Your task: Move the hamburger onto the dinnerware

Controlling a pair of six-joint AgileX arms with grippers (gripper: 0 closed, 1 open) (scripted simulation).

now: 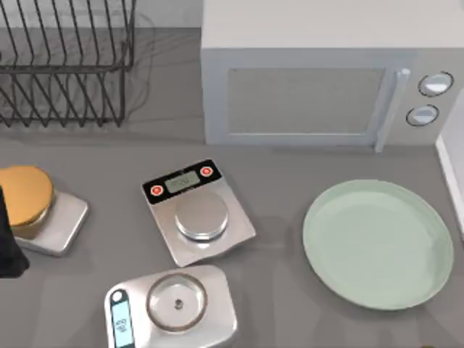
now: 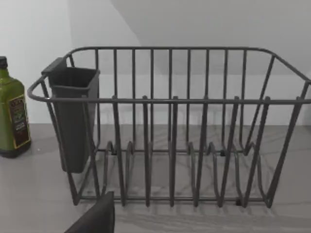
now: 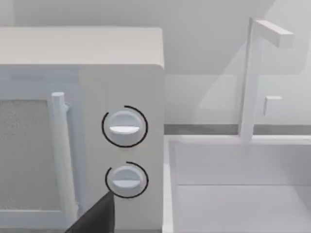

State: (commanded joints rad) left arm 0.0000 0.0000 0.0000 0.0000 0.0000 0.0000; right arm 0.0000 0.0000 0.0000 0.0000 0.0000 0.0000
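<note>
Currently seeing dinnerware [image 1: 378, 243] flat on the worktop [image 1: 283, 185], right side of the top view, rim up, just in front of the microwave [image 1: 319, 80]. Round, so no long axis to report.

Left arm [image 1: 7, 243] parked at the far left edge of the top view, just beside the left scale [image 1: 61, 226]. Left gripper [image 2: 95, 219] facing the wire dish rack [image 2: 170, 126]; cannot tell its state. Right gripper [image 3: 95, 216] facing the microwave's two dials [image 3: 125, 127]; cannot tell its state either.

Writing: green bottle [image 2: 12, 116] beside the rack with a dark label, text too small to read. Middle scale [image 1: 197, 210] with a greenish display and two red buttons, digits unreadable. Front scale [image 1: 172, 308] with a blue display, digits unreadable as well.

Containers: dark grey cutlery cup [image 2: 73, 116] hung on one end of the rack, contents hidden. Golden-brown domed disc [image 1: 25, 194] sitting on the left scale's pan.
</note>
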